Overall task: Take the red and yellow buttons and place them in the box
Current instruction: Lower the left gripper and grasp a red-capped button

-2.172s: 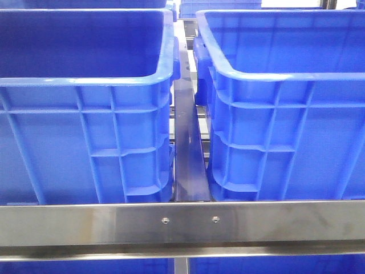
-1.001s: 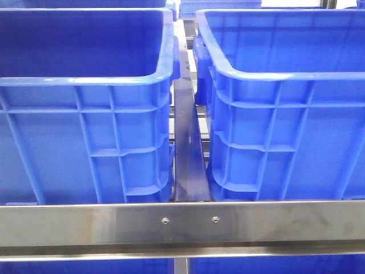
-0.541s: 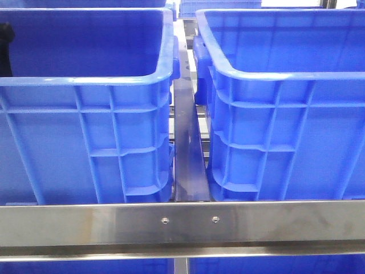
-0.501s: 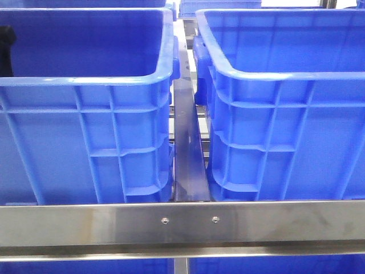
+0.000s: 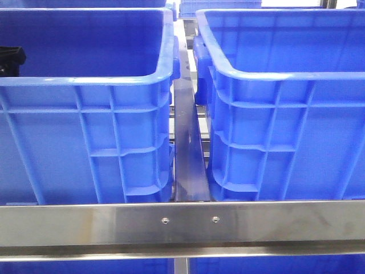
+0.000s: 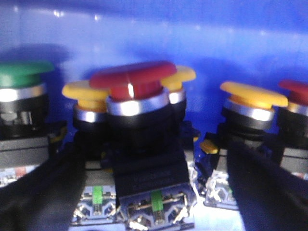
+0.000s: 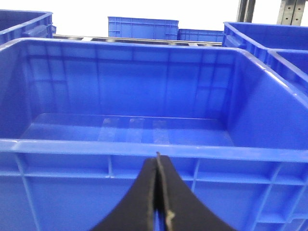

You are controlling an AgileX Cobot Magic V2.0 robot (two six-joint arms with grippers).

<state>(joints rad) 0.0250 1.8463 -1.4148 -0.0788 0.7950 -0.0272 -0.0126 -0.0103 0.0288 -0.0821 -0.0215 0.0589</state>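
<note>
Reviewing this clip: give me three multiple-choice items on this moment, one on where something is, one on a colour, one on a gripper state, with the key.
1. Where does the left arm show in the front view?
A. inside the left crate
B. over the right crate
C. on the steel rail

2. What colour is the button cap centred between the left fingers?
A. green
B. dark red
C. blue

3. How do the right fingers stand?
A. wide apart
B. closed together, holding nothing
C. clamped on a button

Key:
1 A, the left arm is a dark shape inside the left crate.
2 B, the red button sits there.
3 B, the right fingers meet before the right crate.
</note>
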